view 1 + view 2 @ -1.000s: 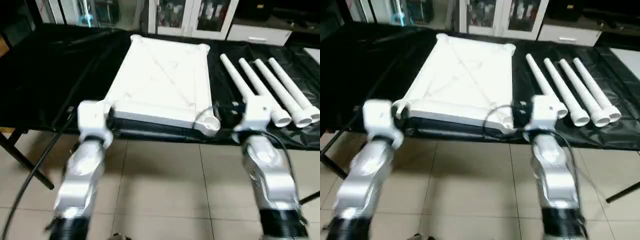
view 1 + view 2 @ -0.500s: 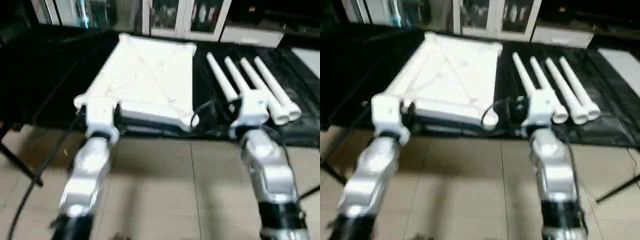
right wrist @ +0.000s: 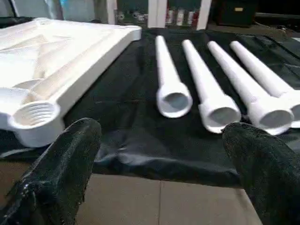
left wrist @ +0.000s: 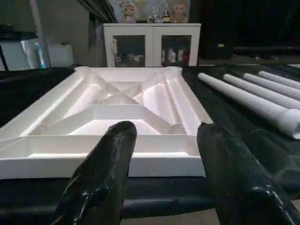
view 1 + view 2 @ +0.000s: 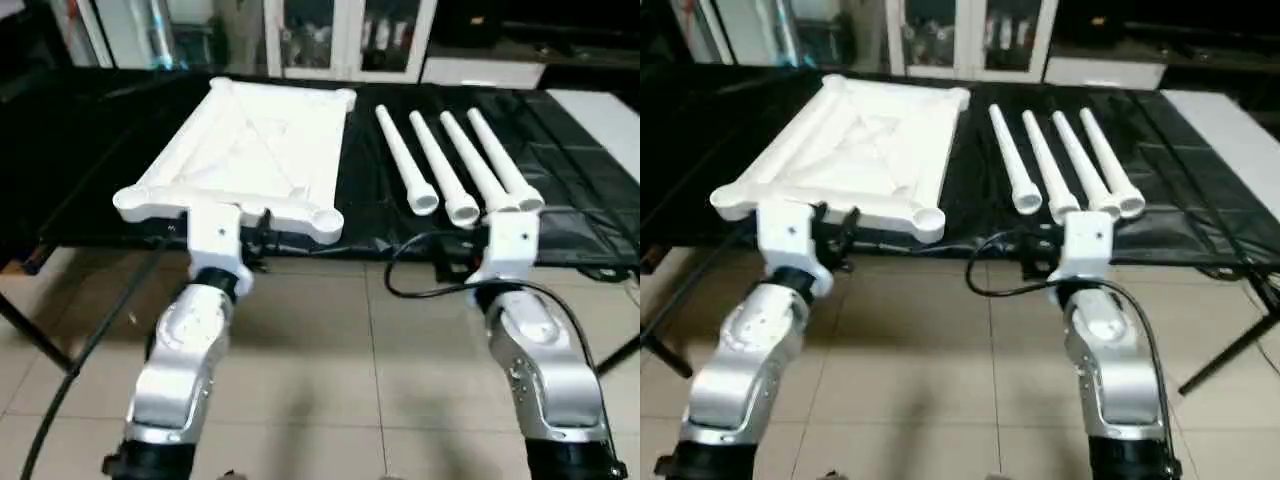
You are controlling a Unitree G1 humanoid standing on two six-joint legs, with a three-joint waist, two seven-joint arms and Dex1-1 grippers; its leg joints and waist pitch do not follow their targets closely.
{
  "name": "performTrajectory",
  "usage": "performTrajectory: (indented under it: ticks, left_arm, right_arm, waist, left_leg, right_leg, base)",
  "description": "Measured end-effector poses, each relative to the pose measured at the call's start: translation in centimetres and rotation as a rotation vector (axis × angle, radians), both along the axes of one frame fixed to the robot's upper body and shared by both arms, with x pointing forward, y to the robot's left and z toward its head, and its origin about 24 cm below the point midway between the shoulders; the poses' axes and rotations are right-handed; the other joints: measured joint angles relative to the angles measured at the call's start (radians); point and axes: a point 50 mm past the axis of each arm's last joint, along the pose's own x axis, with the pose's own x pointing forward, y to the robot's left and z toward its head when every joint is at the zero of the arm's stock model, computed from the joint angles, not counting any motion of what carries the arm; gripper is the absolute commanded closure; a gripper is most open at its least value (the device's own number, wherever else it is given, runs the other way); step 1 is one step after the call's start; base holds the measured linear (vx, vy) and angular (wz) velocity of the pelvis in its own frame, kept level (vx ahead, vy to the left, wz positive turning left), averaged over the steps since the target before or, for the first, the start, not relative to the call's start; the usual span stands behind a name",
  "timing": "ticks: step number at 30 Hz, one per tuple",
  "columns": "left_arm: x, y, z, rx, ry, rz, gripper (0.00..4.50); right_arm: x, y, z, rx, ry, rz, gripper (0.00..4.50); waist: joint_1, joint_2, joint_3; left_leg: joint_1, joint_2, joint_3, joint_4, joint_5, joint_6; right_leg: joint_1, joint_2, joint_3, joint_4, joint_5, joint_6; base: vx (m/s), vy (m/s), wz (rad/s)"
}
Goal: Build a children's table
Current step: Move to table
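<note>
Look at the white top (image 5: pixel 255 160): it lies upside down on the black surface (image 5: pixel 400 215), ribs up in an X, with a round socket at each corner. It sits at about 11 o'clock from the middle of your head view. Its near edge is right at the front edge of the surface. The four legs (image 5: pixel 450 170) lie side by side on the surface at about 1 o'clock, just beside the top but not touching it. Their wide open ends point toward you. Your left hand (image 4: pixel 161 140) is in front of the top's near edge, and its two black fingers (image 4: pixel 105 168) are apart with nothing between them. They do not touch the top. Your right hand (image 3: pixel 164 154) is in front of the surface too, facing the open ends of the legs. Its fingers (image 3: pixel 65 164) are spread very wide and hold nothing. Both silver arms (image 5: pixel 185 360) reach out over the tiled floor (image 5: pixel 350 350). A black cable (image 5: pixel 420 275) loops near the right wrist.
</note>
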Motion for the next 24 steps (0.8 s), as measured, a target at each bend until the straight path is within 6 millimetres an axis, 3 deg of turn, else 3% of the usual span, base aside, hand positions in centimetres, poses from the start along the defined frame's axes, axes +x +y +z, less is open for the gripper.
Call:
performTrajectory:
  ticks: [3,5,9,11,13,15,17,19,21,24]
  left_arm:
    - [0.2,0.2,0.2,0.008,-0.003,0.003,1.38]
    - [0.2,0.3,0.2,0.01,0.013,0.007,1.23]
    - [0.2,0.6,0.0,0.008,0.028,0.026,0.79]
    - [0.2,0.9,0.0,0.006,0.027,0.042,0.7]
    - [0.2,1.0,0.1,0.002,0.027,0.054,0.46]
    - [0.2,1.2,0.1,0.006,0.025,0.062,0.33]
    - [0.2,1.1,0.2,0.015,0.025,0.057,0.12]
    - [0.2,0.8,0.3,0.022,0.022,0.046,0.04]
    - [0.2,0.6,0.3,0.019,0.024,0.041,0.04]
    - [0.3,0.5,0.5,0.019,0.017,0.037,0.04]
  right_arm:
    - [0.4,0.3,0.7,0.002,-0.025,0.024,0.0]
    - [0.5,0.4,0.9,0.004,-0.029,0.039,0.0]
    - [0.7,0.5,0.9,0.008,-0.028,0.048,0.0]
    - [1.0,0.6,1.0,0.008,-0.028,0.051,0.0]
    - [1.2,0.7,1.2,0.007,-0.032,0.053,0.0]
    - [1.4,0.8,1.4,0.007,-0.037,0.058,0.0]
    - [1.5,0.9,1.6,0.008,-0.046,0.067,0.0]
    - [1.5,1.0,1.6,0.009,-0.047,0.074,0.0]
    - [1.5,0.9,1.5,0.009,-0.042,0.075,0.0]
    - [1.6,0.6,1.1,0.009,-0.027,0.064,0.0]
  waist:
    - [-0.01,0.001,0.001]
    - [-0.012,-0.012,0.0]
    - [-0.012,-0.019,0.001]
    - [-0.014,-0.026,0.003]
    - [-0.015,-0.027,0.007]
    - [-0.021,-0.02,0.015]
    - [-0.041,-0.018,0.021]
    - [-0.056,-0.026,0.02]
    - [-0.068,-0.03,0.018]
    - [-0.068,-0.031,0.013]
  left_leg:
    - [0.003,-0.003,0.002,0.0,0.0,0.001]
    - [0.004,-0.006,0.01,0.001,0.0,0.001]
    - [0.006,-0.005,0.026,0.001,-0.003,0.008]
    - [0.015,-0.005,0.03,0.001,-0.009,0.019]
    - [0.034,-0.003,0.03,-0.002,-0.013,0.025]
    - [0.066,-0.001,0.026,-0.007,-0.019,0.027]
    - [0.085,-0.001,0.023,-0.007,-0.038,0.023]
    - [0.093,-0.001,0.022,-0.007,-0.044,0.019]
    - [0.093,-0.001,0.018,-0.008,-0.054,0.014]
    - [0.096,-0.001,0.018,-0.017,-0.065,0.014]
  right_leg:
    - [0.019,-0.003,0.004,-0.039,0.018,-0.001]
    - [0.021,-0.016,0.003,-0.044,0.021,0.0]
    - [0.023,-0.023,0.005,-0.053,0.024,0.004]
    - [0.027,-0.027,0.0,-0.054,0.023,0.005]
    - [0.041,-0.026,-0.008,-0.063,0.023,0.005]
    - [0.069,-0.027,-0.032,-0.079,0.023,0.006]
    - [0.09,-0.034,-0.052,-0.089,0.022,0.006]
    - [0.096,-0.037,-0.054,-0.089,0.022,0.006]
    - [0.1,-0.038,-0.051,-0.09,0.021,0.008]
    - [0.101,-0.033,-0.046,-0.091,0.014,0.013]
  base:
    - [-0.035,0.114,-0.05]
    - [-0.01,0.088,-0.03]
    - [0.0,0.035,-0.01]
    - [0.0,0.0,0.0]
    - [0.0,0.0,0.0]
    - [0.0,0.0,0.0]
    - [0.088,0.014,-0.21]
    - [0.101,0.017,-0.2]
    - [0.128,0.01,-0.16]
    - [0.136,-0.011,-0.07]
